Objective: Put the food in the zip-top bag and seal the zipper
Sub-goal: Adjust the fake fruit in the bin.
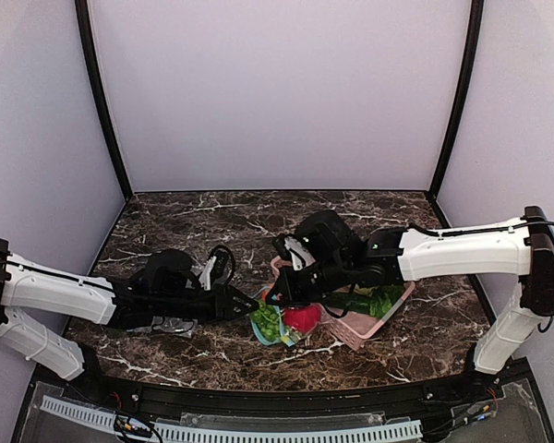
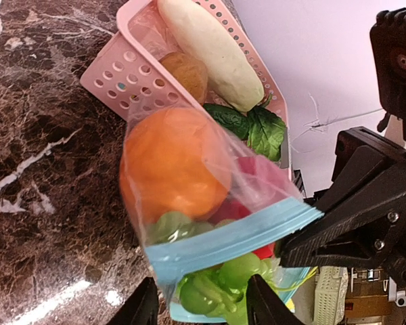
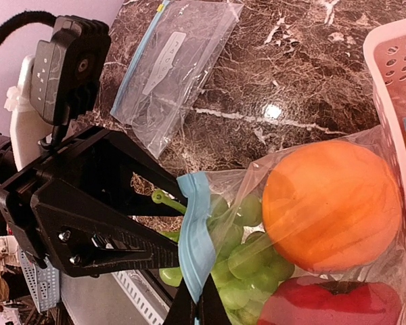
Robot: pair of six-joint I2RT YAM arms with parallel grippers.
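**Left claw (image 2: 201, 306) part open around bag mouth; right claw (image 3: 197, 308) pinched on zipper (image 2: 223, 244)**

Left claw: fingers (image 2: 147, 305) stand apart, about halfway, one on each side of the zip-top bag (image 2: 257, 183) mouth. The blue strip and some grapes sit in the gap. Can't tell if the pads actually press the plastic.

Right claw: jaws fully together on one end of the light blue strip, thin plastic clamped between them. In the left wrist view its tip meets the strip's far end.

Both claws face each other tip to tip across the bag mouth. In the top view they sit at the front centre of the table (image 2: 40, 135).

Mouth is unsealed. The two blue lips are apart, and the green grape bunch (image 3: 240, 261) pokes out between them past the strip.

Inside the bag:
- Round orange fruit (image 3: 331, 203) is deepest.
- Red fruit (image 3: 325, 301) is just beside it.
- Grapes are nearest the mouth.

The bag's closed end is against the pink basket (image 2: 132, 81), at the basket end nearest the left arm. The rest of the bag is over dark marble.

Basket holds a long white vegetable (image 2: 213, 51), a brown round piece (image 2: 186, 74) and green leaves (image 2: 254, 125).

Second clear bag (image 3: 169, 68) lies flat on the table by the left arm, well apart from the basket.
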